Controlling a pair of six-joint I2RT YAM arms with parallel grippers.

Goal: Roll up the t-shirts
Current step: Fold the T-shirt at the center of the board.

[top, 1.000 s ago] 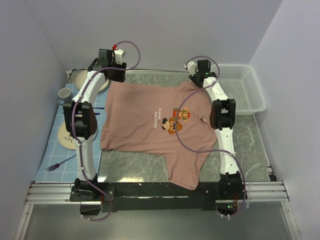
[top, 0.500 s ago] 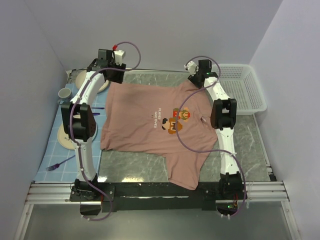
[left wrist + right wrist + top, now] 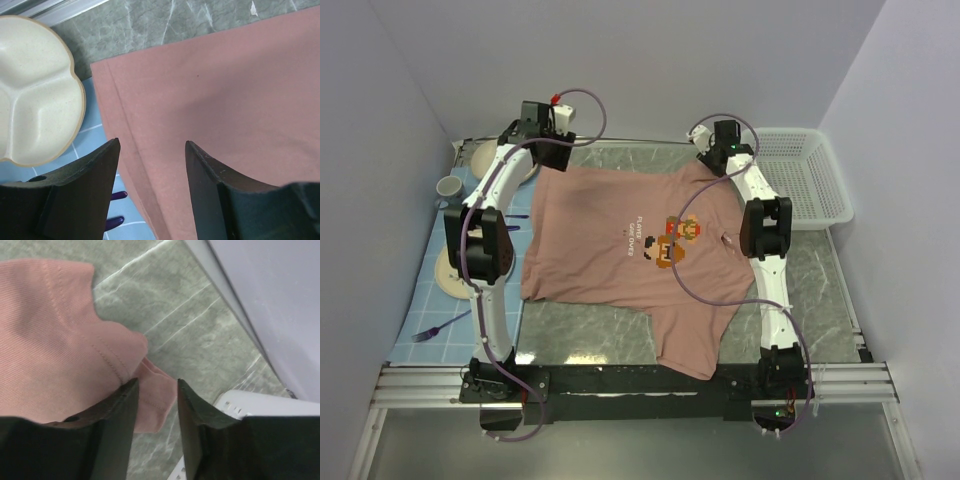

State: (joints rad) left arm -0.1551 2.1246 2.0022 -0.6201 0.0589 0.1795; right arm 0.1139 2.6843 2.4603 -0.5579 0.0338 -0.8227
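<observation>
Brushed aluminium rails (image 3: 620, 380) cross the near edge and carry both arm bases. Beyond them lies a green-grey marbled tabletop (image 3: 820, 270), with pale lilac walls (image 3: 650, 60) closing it in behind and at both sides.

The dusty-pink cotton t-shirt (image 3: 610, 230) is spread flat across the middle with its print up. Its hem runs under the left pincer (image 3: 552, 150) and its collar side lies towards the right pincer (image 3: 717, 160). One sleeve reaches back to the near edge.

Nearer than the left pincer and out to its left is a blue tiled mat (image 3: 435, 300). It holds a blue fork (image 3: 440, 325), a round cream plate (image 3: 445, 275) and a small grey cup (image 3: 450, 186). A cream divided dish (image 3: 30, 95) sits just left of that pincer.

In the left wrist view the left pincer (image 3: 152, 145) stands with its jaws apart above the hem corner, and the cloth lies flat between them. In the right wrist view the right pincer (image 3: 156, 385) straddles the far sleeve's folded edge with a narrow gap. I cannot tell whether it pinches the cloth. A white slotted plastic basket (image 3: 800, 180) lies to the right of that pincer.

Since a second ago the left wrist has shifted slightly to the right along the far edge, and its purple cable loop has swung with it. The right arm and the shirt look unchanged.
</observation>
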